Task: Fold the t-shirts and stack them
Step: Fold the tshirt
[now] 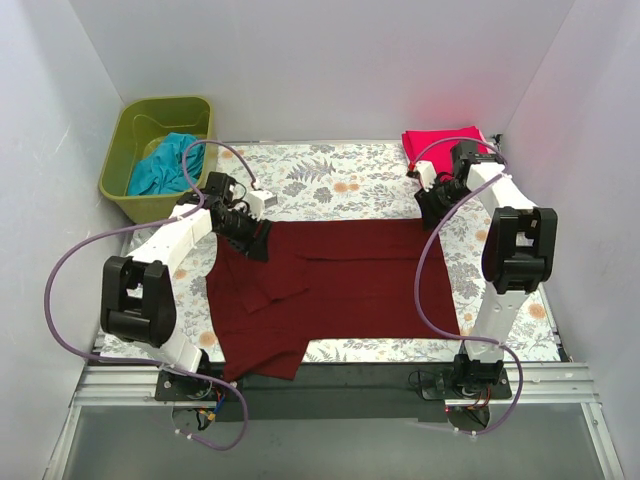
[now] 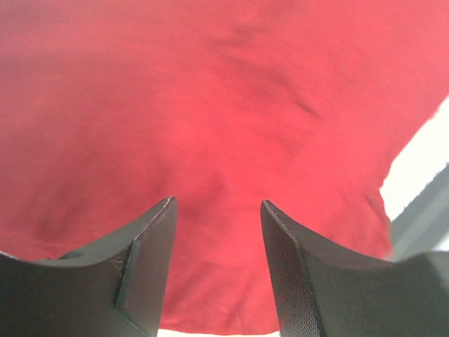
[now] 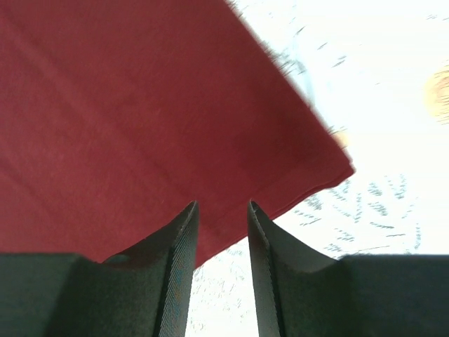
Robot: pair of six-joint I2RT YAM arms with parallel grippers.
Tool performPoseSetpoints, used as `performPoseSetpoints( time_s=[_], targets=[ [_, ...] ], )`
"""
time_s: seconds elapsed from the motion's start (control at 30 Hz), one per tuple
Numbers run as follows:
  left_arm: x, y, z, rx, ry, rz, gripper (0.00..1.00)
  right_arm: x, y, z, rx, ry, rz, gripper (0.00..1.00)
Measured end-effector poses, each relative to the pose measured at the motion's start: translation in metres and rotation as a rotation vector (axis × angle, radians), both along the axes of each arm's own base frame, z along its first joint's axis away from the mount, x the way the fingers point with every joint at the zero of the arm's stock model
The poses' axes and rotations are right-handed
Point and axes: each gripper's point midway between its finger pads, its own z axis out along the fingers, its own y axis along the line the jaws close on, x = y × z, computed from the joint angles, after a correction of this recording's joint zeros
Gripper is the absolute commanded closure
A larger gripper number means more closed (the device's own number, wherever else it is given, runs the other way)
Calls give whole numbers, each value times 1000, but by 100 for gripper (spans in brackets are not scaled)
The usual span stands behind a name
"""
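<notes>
The dark maroon t-shirt (image 1: 340, 280) lies spread over the middle of the floral table cover, its left part folded and hanging over the near edge. My left gripper (image 1: 258, 240) is open over its far left corner; the left wrist view shows cloth (image 2: 210, 126) between the parted fingers. My right gripper (image 1: 432, 212) is open over the far right corner (image 3: 309, 161), empty. The bright pink-red t-shirt (image 1: 443, 148) lies folded at the far right. The teal t-shirt (image 1: 165, 165) is bunched in the bin.
A green plastic bin (image 1: 125, 165) stands at the far left, on the floral table cover (image 1: 330, 180). White walls close in on both sides and the back. A dark rail (image 1: 350, 375) runs along the near edge by the arm bases.
</notes>
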Motion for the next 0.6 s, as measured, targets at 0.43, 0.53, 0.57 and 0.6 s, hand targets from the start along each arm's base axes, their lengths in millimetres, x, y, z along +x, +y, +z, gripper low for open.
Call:
performPoseSetpoints(
  time_s=[0.43, 0.53, 0.57, 0.6],
  targets=[
    [82, 57, -75, 238, 18, 465, 54, 35, 3, -55, -117, -14, -84, 67],
    [88, 63, -82, 265, 15, 501, 61, 46, -3, -56, -150, -52, -114, 67],
    [92, 65, -83, 271, 16, 512, 64, 49, -4, -56, -160, -64, -126, 67],
    [97, 66, -84, 273, 17, 526, 64, 53, -6, -56, -167, -71, -135, 67]
  ],
)
